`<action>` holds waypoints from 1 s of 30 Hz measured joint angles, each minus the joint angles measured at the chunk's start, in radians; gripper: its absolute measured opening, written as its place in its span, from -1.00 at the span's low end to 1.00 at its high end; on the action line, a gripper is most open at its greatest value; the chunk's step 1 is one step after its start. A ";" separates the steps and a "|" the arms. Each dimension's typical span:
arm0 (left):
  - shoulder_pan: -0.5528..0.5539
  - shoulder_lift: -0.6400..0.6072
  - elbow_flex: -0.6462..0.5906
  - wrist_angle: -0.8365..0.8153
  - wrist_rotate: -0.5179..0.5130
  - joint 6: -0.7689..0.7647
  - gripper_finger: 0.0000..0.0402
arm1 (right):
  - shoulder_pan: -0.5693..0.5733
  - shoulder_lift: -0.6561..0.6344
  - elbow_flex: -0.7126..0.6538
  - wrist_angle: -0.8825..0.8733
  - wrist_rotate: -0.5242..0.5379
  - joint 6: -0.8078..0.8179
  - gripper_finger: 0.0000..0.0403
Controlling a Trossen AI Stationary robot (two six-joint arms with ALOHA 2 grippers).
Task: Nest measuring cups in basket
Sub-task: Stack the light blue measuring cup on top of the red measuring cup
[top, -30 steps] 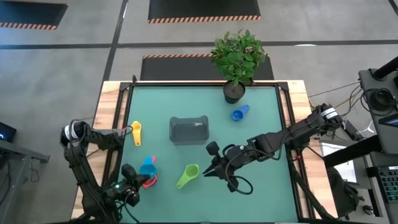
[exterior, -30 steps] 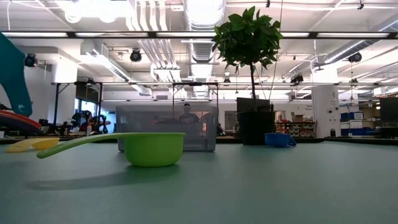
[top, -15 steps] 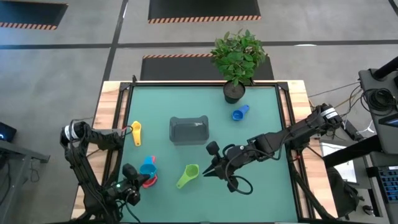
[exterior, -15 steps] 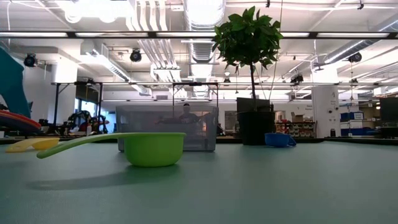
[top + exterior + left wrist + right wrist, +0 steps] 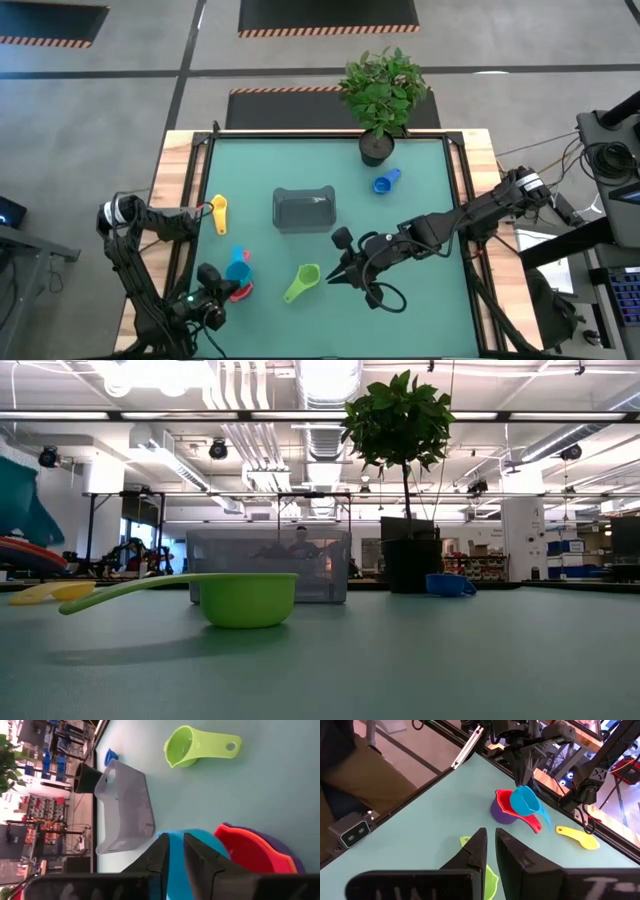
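1. The basket [image 5: 304, 210] is sitting near the middle of the table [image 5: 420, 180], with no cup showing in it from above.
2. The teal cup [image 5: 238, 270] is lying tilted on a stack made of a red cup [image 5: 506, 801] in a purple cup [image 5: 498, 813], near the table's left front corner.
3. The left end effector [image 5: 524, 776] is hanging just over the teal cup's rim, at the table's left front edge; its fingers [image 5: 200, 862] are standing a narrow slit apart, and whether they are pinching the cup I cannot tell.
4. The green cup [image 5: 301, 281] is lying alone in front of the basket, between the stack and the right end effector [image 5: 340, 272].
5. The right end effector is hovering just beside the green cup, fingers [image 5: 514, 851] nearly together and holding nothing.
6. The yellow cup [image 5: 219, 212] is lying near the left edge, well apart from the stack.
7. The blue cup [image 5: 385, 181] is lying beside the plant pot [image 5: 376, 150] at the far side.
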 joint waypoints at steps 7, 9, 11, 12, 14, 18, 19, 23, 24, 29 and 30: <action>0.000 0.000 0.021 -0.001 0.022 0.003 -0.80 | 0.000 0.000 0.000 -0.009 0.000 0.020 -0.87; -0.001 0.000 0.030 -0.007 0.024 0.003 -0.80 | 0.000 0.000 0.000 -0.010 -0.001 0.021 -0.87; -0.002 -0.001 0.038 -0.007 0.024 0.003 -0.80 | 0.000 0.000 0.000 -0.010 -0.001 0.021 -0.87; -0.002 -0.001 0.040 -0.007 0.024 0.003 -0.80 | 0.000 0.000 0.000 -0.010 -0.001 0.021 -0.87; -0.002 -0.001 0.041 -0.007 0.029 0.003 -0.81 | 0.000 0.000 0.000 -0.010 -0.001 0.021 -0.87; -0.002 -0.001 0.027 0.010 0.030 -0.021 -0.81 | 0.000 0.000 0.000 -0.012 -0.002 0.029 -0.87; -0.002 -0.001 0.021 0.019 0.030 -0.024 -0.81 | 0.000 0.000 0.000 -0.013 -0.002 0.036 -0.87; -0.002 -0.001 0.001 0.027 0.094 -0.026 -0.81 | 0.000 0.000 0.000 -0.019 -0.002 0.053 -0.87; -0.002 -0.001 -0.005 0.025 0.119 -0.027 -0.81 | 0.000 0.000 0.000 -0.019 -0.002 0.055 -0.87; 0.013 -0.002 -0.010 0.027 0.179 -0.031 -0.81 | 0.000 0.000 0.000 -0.020 -0.003 0.050 -0.87; 0.018 -0.004 -0.006 0.026 0.184 -0.030 -0.82 | 0.000 0.000 0.000 -0.020 -0.003 0.049 -0.87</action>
